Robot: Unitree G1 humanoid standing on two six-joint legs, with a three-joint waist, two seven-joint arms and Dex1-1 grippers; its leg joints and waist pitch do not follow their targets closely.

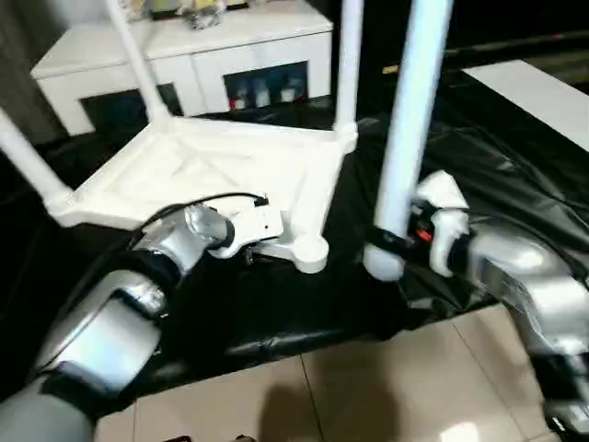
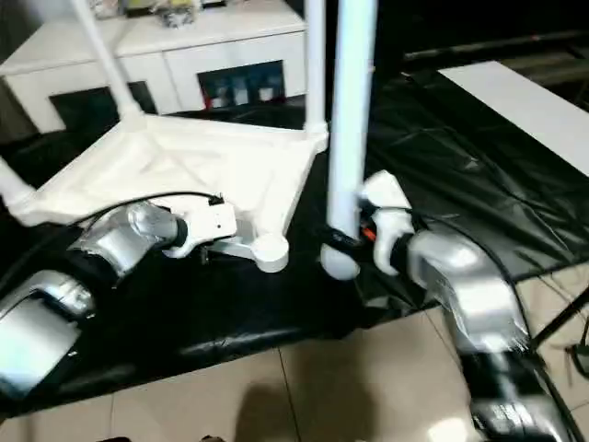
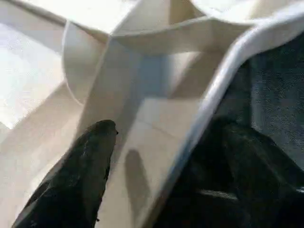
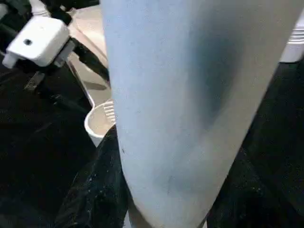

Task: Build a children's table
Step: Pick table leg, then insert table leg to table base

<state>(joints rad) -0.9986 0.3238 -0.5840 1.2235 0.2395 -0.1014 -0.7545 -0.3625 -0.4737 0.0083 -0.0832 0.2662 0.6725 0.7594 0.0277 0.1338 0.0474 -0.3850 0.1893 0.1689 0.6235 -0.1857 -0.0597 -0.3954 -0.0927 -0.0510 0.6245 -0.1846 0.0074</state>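
Three legs [image 1: 348,64] stand in the upturned tabletop [image 1: 221,170]. My right hand [image 1: 391,250] clamps the fourth leg [image 1: 409,120]; my left hand [image 3: 156,156], fingers apart, straddles the tabletop's rim beside the empty socket [image 1: 309,253]

white tabletop [image 1: 221,170], white legs [image 1: 409,110], black table cover [image 1: 479,166], beige floor tiles [image 1: 368,387]

Soft indoor light; motion blur throughout; glare on black cover [image 1: 515,175]

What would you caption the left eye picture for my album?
Right gripper holds the fourth leg upright beside the upturned tabletop.
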